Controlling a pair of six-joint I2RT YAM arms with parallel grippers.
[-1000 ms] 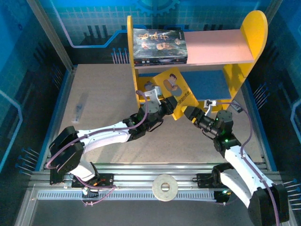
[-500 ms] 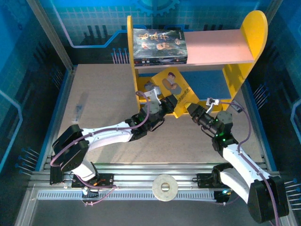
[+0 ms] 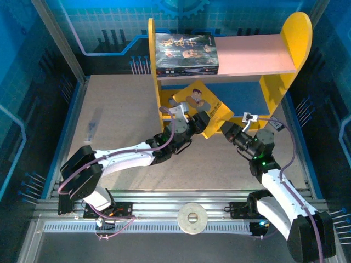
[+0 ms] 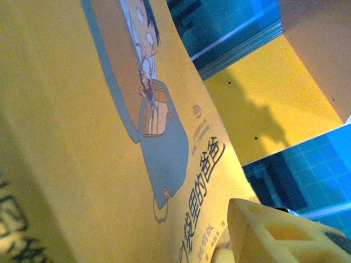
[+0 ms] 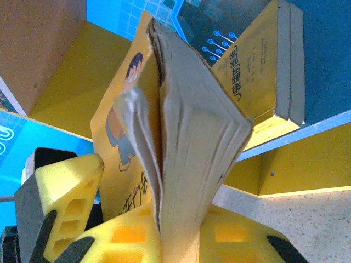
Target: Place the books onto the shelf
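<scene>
Pages fan toward the right wrist camera, where the right gripper [image 5: 160, 222] is clamped on the lower edge of the yellow book [image 5: 192, 137], its yellow fingers [image 5: 66, 183] pressed against both covers. From above, that book [image 3: 202, 104] sits tilted at the front of the shelf [image 3: 286, 60], its far corner over the blue lower board [image 3: 241, 98] and its near corner over the table [image 3: 120, 120]. The left gripper [image 3: 192, 118] is at the book's near left side. Its wrist camera looks up along the cartoon cover [image 4: 109, 137] with one yellow finger [image 4: 274, 233] just beside it, and I cannot tell how wide its jaws stand. A second yellow book [image 5: 258, 66] rests further in on the lower board. Dark books [image 3: 186, 52] lie stacked at the left end of the pink upper board [image 3: 252, 55].
</scene>
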